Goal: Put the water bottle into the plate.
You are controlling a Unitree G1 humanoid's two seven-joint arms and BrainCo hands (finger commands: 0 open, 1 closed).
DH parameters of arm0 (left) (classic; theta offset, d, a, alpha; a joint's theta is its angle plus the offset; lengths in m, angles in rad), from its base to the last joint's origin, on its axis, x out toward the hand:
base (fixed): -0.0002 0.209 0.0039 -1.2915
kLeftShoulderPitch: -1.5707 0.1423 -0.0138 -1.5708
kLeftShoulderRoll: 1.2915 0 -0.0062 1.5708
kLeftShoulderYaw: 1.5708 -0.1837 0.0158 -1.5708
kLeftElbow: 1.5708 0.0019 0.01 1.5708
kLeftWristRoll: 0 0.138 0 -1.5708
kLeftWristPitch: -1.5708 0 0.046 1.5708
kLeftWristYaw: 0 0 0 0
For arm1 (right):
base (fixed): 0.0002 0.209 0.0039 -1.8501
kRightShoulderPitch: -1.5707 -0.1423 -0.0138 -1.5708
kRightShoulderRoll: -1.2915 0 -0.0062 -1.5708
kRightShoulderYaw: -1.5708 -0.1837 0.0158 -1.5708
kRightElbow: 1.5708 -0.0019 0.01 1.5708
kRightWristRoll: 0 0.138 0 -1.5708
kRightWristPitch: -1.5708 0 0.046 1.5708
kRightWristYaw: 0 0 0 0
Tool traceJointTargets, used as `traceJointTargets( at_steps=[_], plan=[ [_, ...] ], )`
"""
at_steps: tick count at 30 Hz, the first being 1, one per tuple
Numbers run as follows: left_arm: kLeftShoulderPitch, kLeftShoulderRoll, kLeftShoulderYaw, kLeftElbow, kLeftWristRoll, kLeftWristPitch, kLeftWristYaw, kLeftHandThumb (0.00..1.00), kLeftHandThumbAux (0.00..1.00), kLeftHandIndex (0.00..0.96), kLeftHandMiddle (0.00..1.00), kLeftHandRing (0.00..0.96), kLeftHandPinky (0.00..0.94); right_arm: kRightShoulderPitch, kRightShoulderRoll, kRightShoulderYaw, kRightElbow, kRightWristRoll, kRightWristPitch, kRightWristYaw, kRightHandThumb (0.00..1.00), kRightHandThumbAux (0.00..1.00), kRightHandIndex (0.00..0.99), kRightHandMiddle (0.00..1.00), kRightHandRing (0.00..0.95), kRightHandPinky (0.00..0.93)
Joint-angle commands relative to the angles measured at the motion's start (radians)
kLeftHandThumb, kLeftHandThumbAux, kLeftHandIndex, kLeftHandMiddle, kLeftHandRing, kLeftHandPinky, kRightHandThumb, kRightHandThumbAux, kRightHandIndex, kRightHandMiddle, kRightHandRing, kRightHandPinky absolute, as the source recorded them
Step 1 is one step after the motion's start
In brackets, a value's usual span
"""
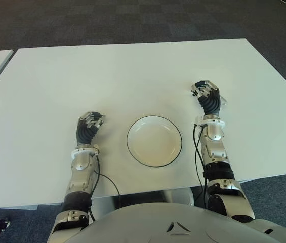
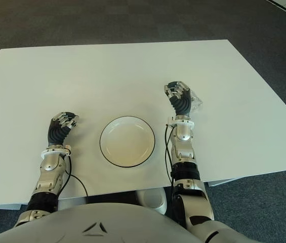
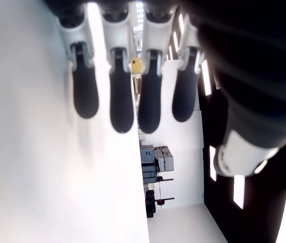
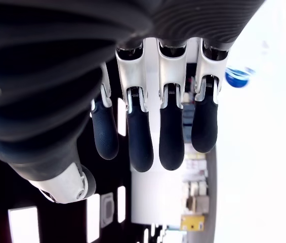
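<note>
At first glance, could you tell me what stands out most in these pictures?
The white plate with a dark rim sits empty on the white table, between the two hands. The right hand is beside a clear water bottle lying on the table. The left hand shows left of the plate, holding nothing.

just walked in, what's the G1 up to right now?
It's meant to put the water bottle into the plate. The plate sits empty between the hands on the white table. The right hand is beside the clear bottle, fingers open, not gripping it. The left hand shows left of the plate, open, holding nothing.
</note>
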Motion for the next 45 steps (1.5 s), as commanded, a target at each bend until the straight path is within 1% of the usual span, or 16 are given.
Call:
traceJointTargets(
  at_steps=[1,5,6,7,8,10,11,14,16,18,21,23,28,31,38,45],
  plan=[
    [0.024,-0.011,-0.002,0.034,-0.006,0.048,-0.004,0.837,0.675,0.447,0.454,0.479,0.469,-0.025,-0.036,0.035,0.016,-0.158,-0.032,-0.141,0.697,0.732,0.419,0.455,0.451,0.434],
    [0.024,-0.011,-0.002,0.033,-0.003,0.051,-0.001,0.837,0.675,0.447,0.454,0.477,0.466,-0.049,-0.082,0.081,0.042,-0.313,0.005,-0.263,0.690,0.733,0.404,0.320,0.331,0.348],
    [0.024,-0.011,-0.003,0.034,-0.003,0.050,-0.001,0.837,0.675,0.446,0.455,0.478,0.467,-0.056,-0.090,0.090,0.050,-0.340,0.017,-0.284,0.591,0.742,0.303,0.263,0.278,0.306],
    [0.024,-0.010,-0.003,0.035,-0.002,0.049,0.000,0.837,0.675,0.446,0.455,0.478,0.467,-0.076,-0.106,0.108,0.067,-0.387,0.060,-0.310,0.553,0.747,0.267,0.242,0.259,0.291],
    [0.024,-0.011,-0.003,0.036,-0.002,0.049,-0.001,0.837,0.676,0.445,0.455,0.479,0.468,-0.099,-0.119,0.128,0.087,-0.433,0.117,-0.328,0.486,0.732,0.184,0.163,0.178,0.221],
    [0.024,-0.011,-0.003,0.036,-0.002,0.048,-0.001,0.837,0.676,0.444,0.456,0.479,0.468,-0.124,-0.132,0.149,0.108,-0.480,0.181,-0.348,0.418,0.681,0.075,0.067,0.073,0.090],
    [0.024,-0.010,-0.003,0.037,-0.001,0.047,-0.001,0.837,0.676,0.444,0.456,0.479,0.467,-0.132,-0.134,0.158,0.110,-0.493,0.220,-0.344,0.408,0.673,0.060,0.053,0.058,0.072],
    [0.027,-0.009,-0.005,0.037,0.002,0.044,-0.001,0.835,0.677,0.438,0.457,0.479,0.466,-0.171,-0.143,0.193,0.099,-0.565,0.448,-0.276,0.422,0.535,0.019,0.017,0.019,0.023],
    [0.029,-0.008,-0.006,0.035,0.005,0.045,0.001,0.835,0.677,0.438,0.457,0.478,0.465,-0.192,-0.144,0.207,0.096,-0.591,0.550,-0.246,0.435,0.465,0.009,0.008,0.009,0.012],
    [0.032,-0.007,-0.007,0.032,0.009,0.044,0.003,0.835,0.677,0.439,0.456,0.477,0.466,-0.219,-0.143,0.215,0.106,-0.606,0.631,-0.223,0.451,0.393,0.003,0.003,0.003,0.004],
    [0.034,-0.007,-0.008,0.030,0.015,0.041,0.006,0.835,0.677,0.440,0.456,0.479,0.471,-0.250,-0.140,0.225,0.124,-0.613,0.704,-0.212,0.469,0.335,0.001,0.001,0.001,0.001],
    [0.036,-0.007,-0.007,0.028,0.016,0.040,0.006,0.836,0.677,0.441,0.456,0.479,0.472,-0.270,-0.138,0.229,0.145,-0.612,0.732,-0.216,0.480,0.310,0.000,0.000,0.000,0.000],
    [0.038,-0.008,-0.004,0.027,0.008,0.039,-0.001,0.836,0.677,0.443,0.455,0.477,0.468,-0.410,-0.158,0.235,0.467,-0.558,0.685,-0.269,0.514,0.260,0.000,0.000,0.000,0.000],
    [0.039,-0.008,-0.004,0.029,0.007,0.031,-0.002,0.836,0.676,0.444,0.454,0.476,0.468,-0.471,-0.173,0.241,0.621,-0.545,0.674,-0.269,0.533,0.231,0.000,0.000,0.000,0.000],
    [0.044,-0.011,-0.010,0.022,0.011,0.025,-0.001,0.836,0.677,0.441,0.456,0.481,0.472,-0.534,-0.168,0.275,0.799,-0.552,0.703,-0.250,0.556,0.197,0.000,0.000,0.000,0.000],
    [0.054,-0.016,-0.008,0.003,0.005,0.035,0.001,0.836,0.676,0.443,0.456,0.476,0.469,-0.553,-0.151,0.321,0.889,-0.543,0.712,-0.230,0.588,0.193,0.000,0.000,0.000,0.000]
  ],
)
